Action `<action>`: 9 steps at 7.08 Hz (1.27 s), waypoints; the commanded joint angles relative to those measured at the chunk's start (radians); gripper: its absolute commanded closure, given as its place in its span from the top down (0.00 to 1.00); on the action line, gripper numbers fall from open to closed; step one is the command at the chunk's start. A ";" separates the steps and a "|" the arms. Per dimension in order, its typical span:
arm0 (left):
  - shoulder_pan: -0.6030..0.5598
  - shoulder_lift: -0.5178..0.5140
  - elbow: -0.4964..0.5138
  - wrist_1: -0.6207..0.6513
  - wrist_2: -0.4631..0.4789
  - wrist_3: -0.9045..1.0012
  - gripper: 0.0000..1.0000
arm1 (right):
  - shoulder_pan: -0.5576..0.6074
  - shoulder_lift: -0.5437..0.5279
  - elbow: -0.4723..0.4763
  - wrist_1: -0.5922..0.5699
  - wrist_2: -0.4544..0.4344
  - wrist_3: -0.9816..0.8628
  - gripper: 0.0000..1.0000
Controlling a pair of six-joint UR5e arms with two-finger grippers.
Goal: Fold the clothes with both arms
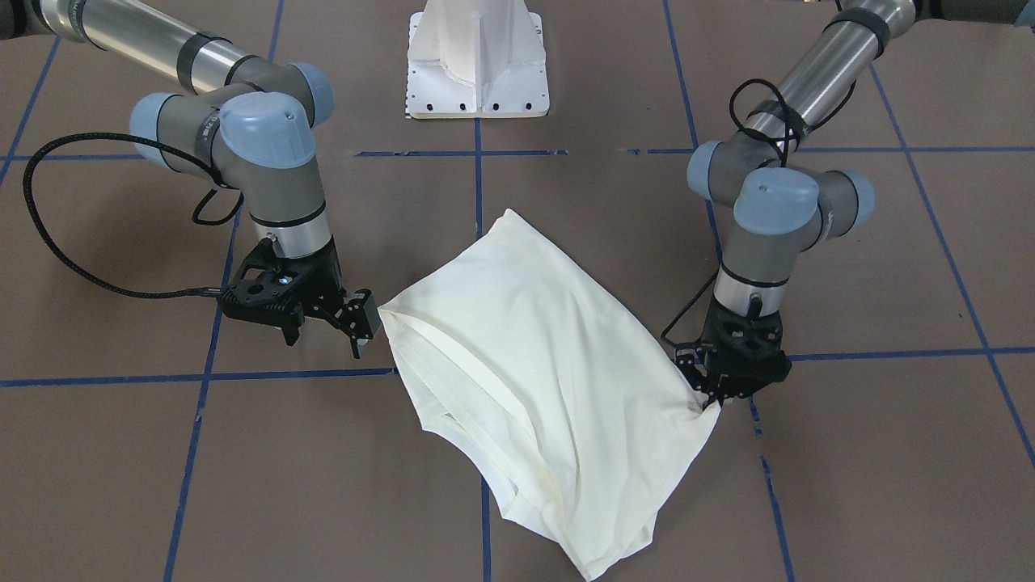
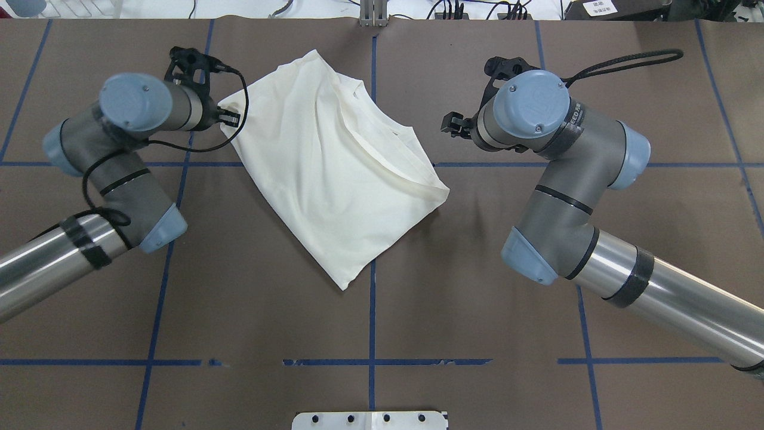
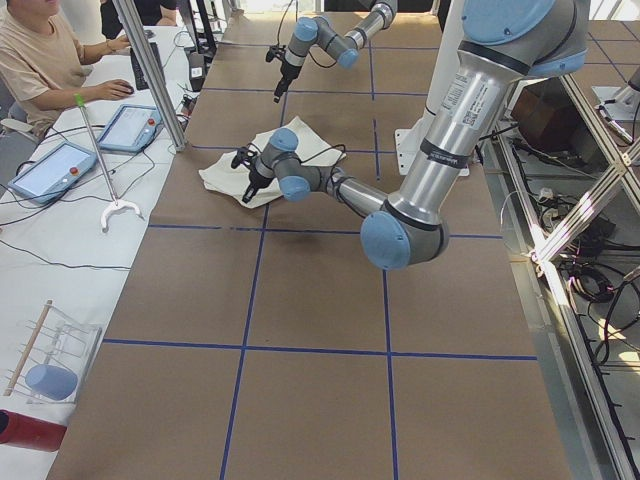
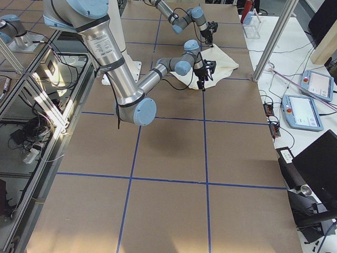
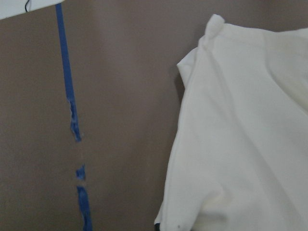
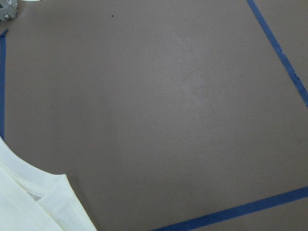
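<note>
The cream-white shirt lies folded and askew mid-table, plain side up; its cat print is hidden. It also shows in the overhead view. My left gripper is shut on a bunched corner of the shirt, low at the table; the overhead view shows it at the shirt's edge. The left wrist view shows that edge of the shirt. My right gripper is open and empty, just beside the opposite corner and not touching it. The right wrist view shows only a layered edge of the shirt and bare table.
The white pedestal base stands at the robot's side of the table. Blue tape lines cross the brown table. A black cable loops beside the right arm. A person and tablets are beyond the far edge.
</note>
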 commanded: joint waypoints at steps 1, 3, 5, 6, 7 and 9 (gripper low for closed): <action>-0.049 -0.246 0.342 -0.064 0.069 0.004 0.00 | 0.002 -0.056 0.094 -0.011 0.003 0.000 1.00; -0.076 -0.178 0.310 -0.187 0.050 0.102 0.99 | -0.017 -0.063 0.101 -0.001 -0.003 0.012 1.00; -0.146 -0.106 0.212 -0.200 -0.187 0.104 1.00 | -0.055 -0.025 0.084 0.001 -0.008 0.083 1.00; -0.145 0.009 0.049 -0.189 -0.200 0.102 1.00 | -0.073 0.053 0.012 0.002 -0.014 0.151 0.92; -0.135 0.078 -0.053 -0.183 -0.202 0.093 1.00 | -0.096 0.137 -0.072 -0.001 -0.064 0.223 0.81; -0.116 0.102 -0.063 -0.189 -0.202 0.087 1.00 | -0.144 0.200 -0.209 0.115 -0.136 0.247 0.74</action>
